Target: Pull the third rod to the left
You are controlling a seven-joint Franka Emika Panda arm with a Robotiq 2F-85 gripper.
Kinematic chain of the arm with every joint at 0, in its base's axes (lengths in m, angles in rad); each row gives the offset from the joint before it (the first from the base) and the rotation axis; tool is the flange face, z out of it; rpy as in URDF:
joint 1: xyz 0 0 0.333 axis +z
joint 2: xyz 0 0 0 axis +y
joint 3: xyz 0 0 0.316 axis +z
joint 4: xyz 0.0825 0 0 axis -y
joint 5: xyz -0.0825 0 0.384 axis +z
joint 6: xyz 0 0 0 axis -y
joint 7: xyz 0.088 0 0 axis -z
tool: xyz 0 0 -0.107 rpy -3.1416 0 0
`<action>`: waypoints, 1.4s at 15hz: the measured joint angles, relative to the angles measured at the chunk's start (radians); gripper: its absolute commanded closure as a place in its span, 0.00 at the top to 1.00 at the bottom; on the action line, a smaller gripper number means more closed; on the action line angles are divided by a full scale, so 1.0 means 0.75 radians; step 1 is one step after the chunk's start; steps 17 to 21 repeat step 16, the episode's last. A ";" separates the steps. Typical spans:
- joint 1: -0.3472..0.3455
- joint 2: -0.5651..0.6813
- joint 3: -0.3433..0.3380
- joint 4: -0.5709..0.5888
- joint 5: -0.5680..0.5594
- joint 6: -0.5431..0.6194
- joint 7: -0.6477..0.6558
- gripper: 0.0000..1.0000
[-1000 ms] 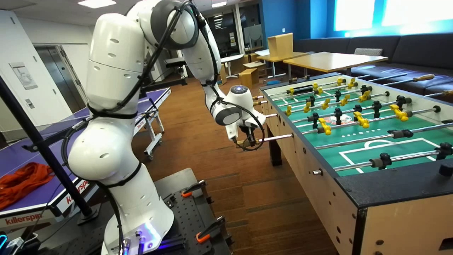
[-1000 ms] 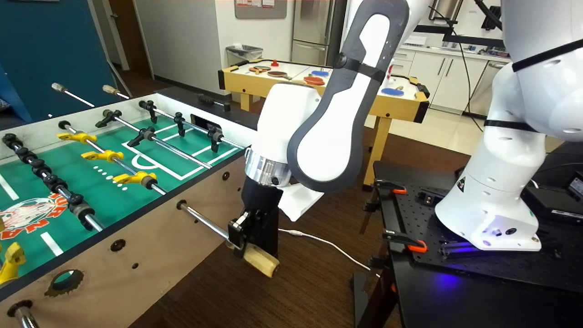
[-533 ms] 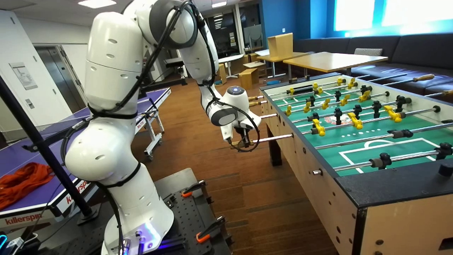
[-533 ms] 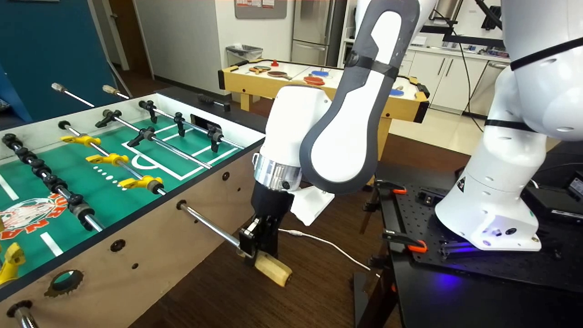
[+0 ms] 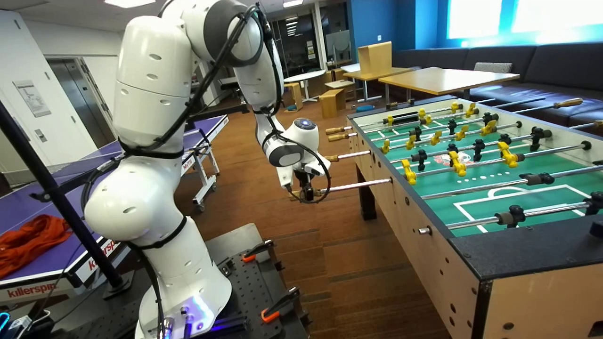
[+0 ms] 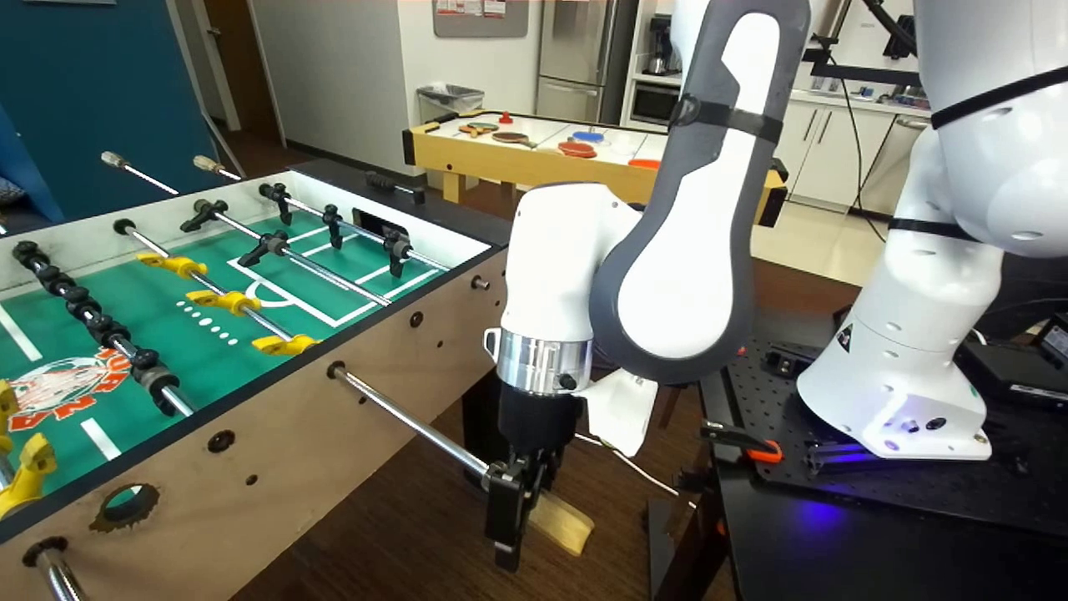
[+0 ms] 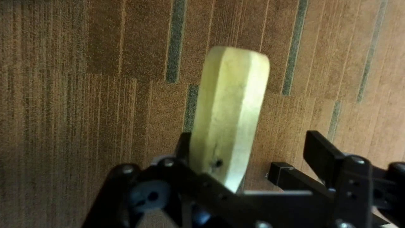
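Observation:
The third rod point(image 6: 417, 428), a silver bar with three yellow players point(image 6: 224, 302), sticks far out of the foosball table's side wall. It also shows in an exterior view as a long rod point(image 5: 358, 185). Its pale wooden handle point(image 6: 562, 524) hangs over the floor, partly hidden behind the gripper point(image 6: 521, 509). In the wrist view, that handle point(image 7: 229, 107) lies between the spread fingers, close against the left-hand one. Carpet shows between it and the right-hand finger point(image 7: 281, 173), so the jaws stand open around the handle without a grip.
The foosball table's wooden side point(image 5: 424, 254) stands beside the arm. Handles of neighbouring rods point(image 5: 337, 136) stick out farther along it. The robot's black mounting table point(image 6: 768, 501) with orange-tipped clamps point(image 6: 755, 451) is close to the gripper. A purple ping-pong table point(image 5: 28, 207) stands behind the arm.
The gripper has drawn the rod farther out of the table, and the yellow players have slid toward the near wall. The jaws have since opened from their grip on the handle.

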 measured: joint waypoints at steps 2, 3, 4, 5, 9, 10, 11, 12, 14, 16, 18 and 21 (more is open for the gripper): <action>-0.094 -0.069 0.086 -0.023 0.059 -0.113 -0.020 1.00; -0.137 -0.125 0.129 -0.036 0.104 -0.189 -0.027 1.00; -0.182 -0.189 0.185 -0.039 0.140 -0.268 -0.029 1.00; -0.231 -0.262 0.244 -0.039 0.171 -0.353 -0.028 1.00; -0.379 -0.576 0.372 -0.010 0.252 -0.699 -0.020 1.00; -0.402 -0.655 0.370 0.007 0.256 -0.794 -0.020 1.00; -0.372 -0.732 0.305 0.028 0.256 -0.892 -0.020 1.00; -0.299 -0.809 0.188 0.051 0.250 -0.992 -0.020 1.00; -0.164 -0.947 -0.042 0.094 0.187 -1.173 -0.013 1.00; -0.026 -1.041 -0.267 0.128 0.061 -1.292 0.020 1.00; -0.026 -1.041 -0.267 0.128 0.061 -1.292 0.020 1.00; -0.026 -1.041 -0.267 0.128 0.061 -1.292 0.020 1.00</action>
